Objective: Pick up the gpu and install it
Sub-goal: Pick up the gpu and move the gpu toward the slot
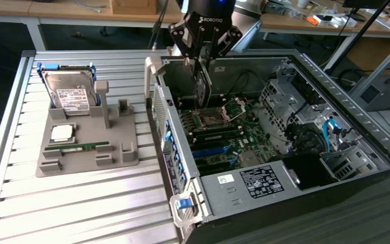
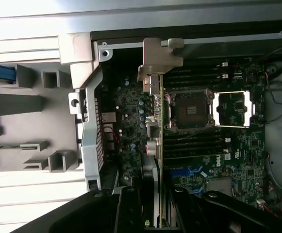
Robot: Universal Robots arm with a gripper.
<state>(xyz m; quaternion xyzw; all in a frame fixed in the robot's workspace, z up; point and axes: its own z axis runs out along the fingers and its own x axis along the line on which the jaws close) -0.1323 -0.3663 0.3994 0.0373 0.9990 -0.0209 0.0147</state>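
The gpu (image 1: 202, 85) hangs on edge from my gripper (image 1: 204, 60), which is shut on its upper part. It is a thin dark card, held above the motherboard (image 1: 225, 134) inside the open computer case (image 1: 357, 137), close to the case's wall on the exterior view's left. In the wrist view the gpu (image 2: 158, 131) appears edge-on, with its silver end bracket (image 2: 157, 57) at the far end near the case's rear wall. My black fingers (image 2: 127, 209) clamp it from both sides. The card's lower edge is above the board; whether it touches a slot I cannot tell.
A grey holder (image 1: 87, 152) on the slatted table to the exterior view's left carries a silver hard drive (image 1: 69, 94), a processor chip (image 1: 63, 133) and a narrow green memory stick (image 1: 79, 146). The board's open processor socket (image 2: 189, 110), cables and drive cage (image 1: 296, 109) crowd the case.
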